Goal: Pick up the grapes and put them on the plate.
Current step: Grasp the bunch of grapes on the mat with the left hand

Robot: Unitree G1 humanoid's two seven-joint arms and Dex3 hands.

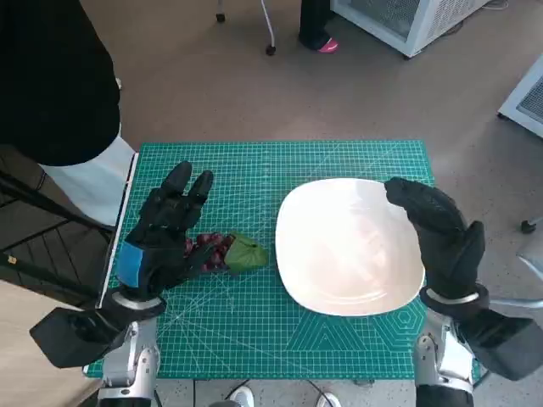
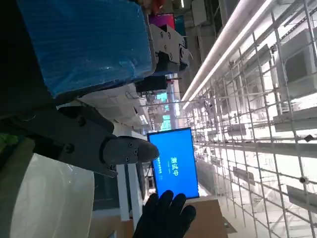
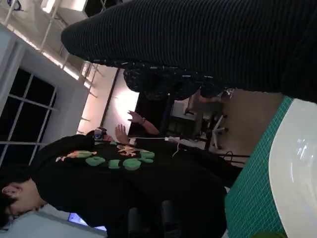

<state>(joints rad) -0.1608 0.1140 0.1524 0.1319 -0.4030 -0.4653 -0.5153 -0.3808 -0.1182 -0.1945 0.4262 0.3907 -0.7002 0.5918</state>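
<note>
The grapes, one dark red bunch with one green leaf on it, lie on the green mat of the surface, just beside the plate on the side where the left robot hand is. This robot hand hovers over the bunch and covers a part of it; its fingers are stretched out and apart, and it grasps nothing, so I judge that the picking is not yet done. To do this step well, the robot hand should come down straight over the middle of the bunch, close around the fruit and not only the leaf, and press softly, because a bunch can slip or roll. Then it should lift clear of the plate's rim before it moves over. The right robot hand hangs above the plate's far edge from the grapes, fingers curled, holding nothing. I count one plate, one bunch, one leaf, two robot hands.
</note>
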